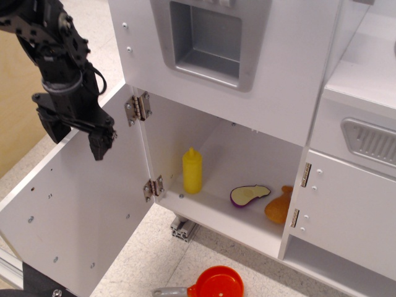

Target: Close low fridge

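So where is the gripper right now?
In the only view, the gripper is at upper left, over the top edge of the open low fridge door, left of its upper hinge.

White low fridge (80,210) door wide open

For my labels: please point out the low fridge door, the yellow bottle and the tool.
low fridge door (80,216), only view, inner face.
yellow bottle (192,173), only view, body.
tool (77,133), only view, between fingertips.
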Available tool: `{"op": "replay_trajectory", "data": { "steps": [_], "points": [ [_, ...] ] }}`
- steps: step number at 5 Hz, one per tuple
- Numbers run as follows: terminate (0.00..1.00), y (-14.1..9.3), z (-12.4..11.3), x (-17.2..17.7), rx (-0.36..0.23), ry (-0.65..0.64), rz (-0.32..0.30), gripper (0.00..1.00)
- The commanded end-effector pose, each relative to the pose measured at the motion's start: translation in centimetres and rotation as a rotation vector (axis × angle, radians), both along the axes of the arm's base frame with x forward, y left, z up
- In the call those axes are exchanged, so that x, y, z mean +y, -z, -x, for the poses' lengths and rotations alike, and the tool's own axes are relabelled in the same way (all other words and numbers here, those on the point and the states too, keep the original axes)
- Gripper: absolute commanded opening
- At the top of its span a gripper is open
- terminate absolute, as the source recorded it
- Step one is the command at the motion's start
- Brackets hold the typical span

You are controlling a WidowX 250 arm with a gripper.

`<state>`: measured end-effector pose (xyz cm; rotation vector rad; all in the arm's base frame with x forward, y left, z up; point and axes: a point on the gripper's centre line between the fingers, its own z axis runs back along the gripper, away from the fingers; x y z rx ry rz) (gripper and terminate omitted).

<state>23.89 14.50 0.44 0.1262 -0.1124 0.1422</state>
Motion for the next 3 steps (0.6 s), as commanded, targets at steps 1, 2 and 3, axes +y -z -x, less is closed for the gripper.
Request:
{"op": "replay_trajectory", "data": {
  "steps": [1, 2, 3],
  "points": [
    [0.0, -0.3, -0.7, -1.9, -0.035, -0.026, 0.012, 1.0],
    [0.0, -0.2, -1.4, -3.6, -0.034, -0.073, 0.011, 1.0],
    [0.0, 0.0, -1.8, -5.0, -0.041, -0.086, 0.016, 1.0]
  ]
}}
